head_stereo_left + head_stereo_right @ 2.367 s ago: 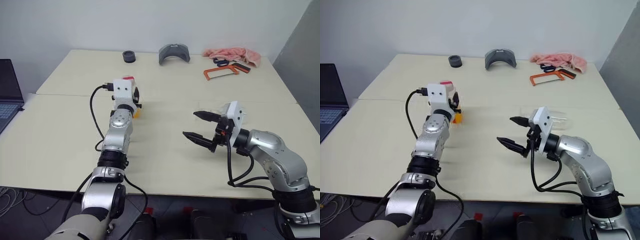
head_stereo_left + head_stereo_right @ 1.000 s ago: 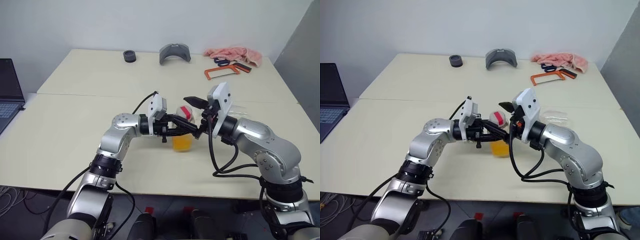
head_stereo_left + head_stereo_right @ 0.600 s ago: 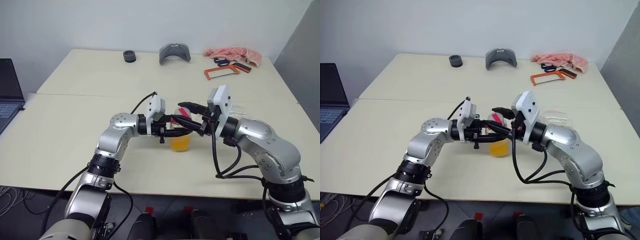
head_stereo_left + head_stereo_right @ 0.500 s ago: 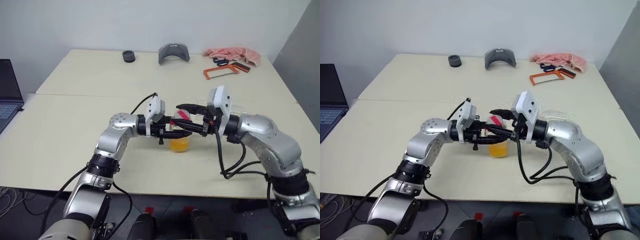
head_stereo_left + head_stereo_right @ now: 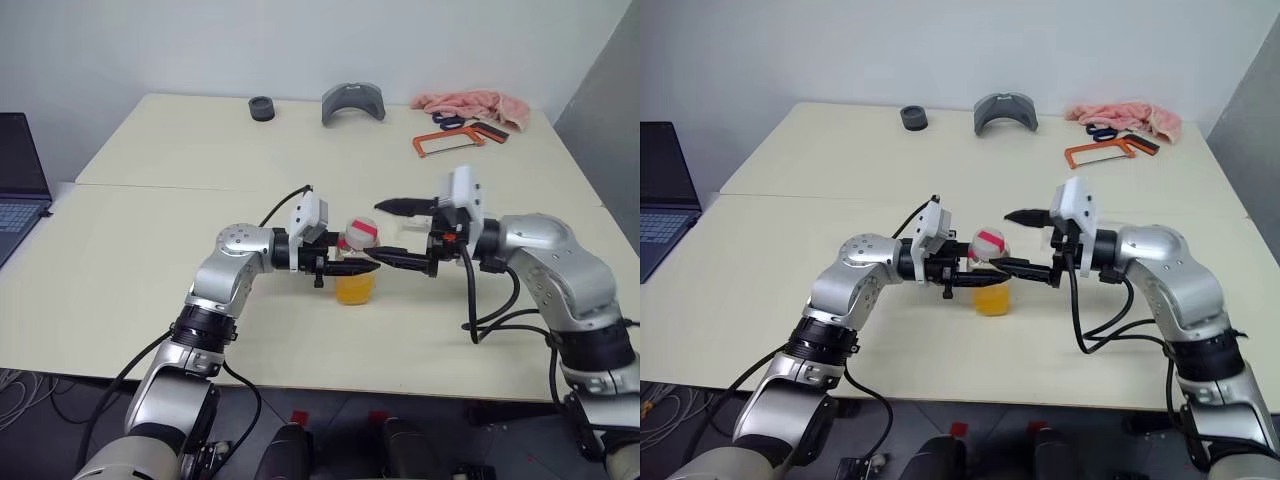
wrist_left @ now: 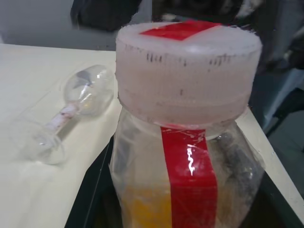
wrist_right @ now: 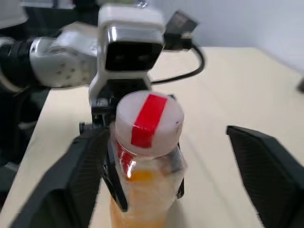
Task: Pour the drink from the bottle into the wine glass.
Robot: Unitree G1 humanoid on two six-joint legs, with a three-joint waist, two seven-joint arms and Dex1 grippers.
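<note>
Cream worktop carried the capped bottle of orange drink, clamped by the left hand; right hand gaped wide.

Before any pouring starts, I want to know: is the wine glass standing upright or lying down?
Lying down. The left wrist view shows the wine glass on its side on the table, bowl, stem and foot all along the surface.

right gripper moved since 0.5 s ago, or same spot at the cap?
Yes. The right gripper has backed off to the right, away from the bottle, which the left gripper holds; its fingers no longer straddle the cap.
</note>
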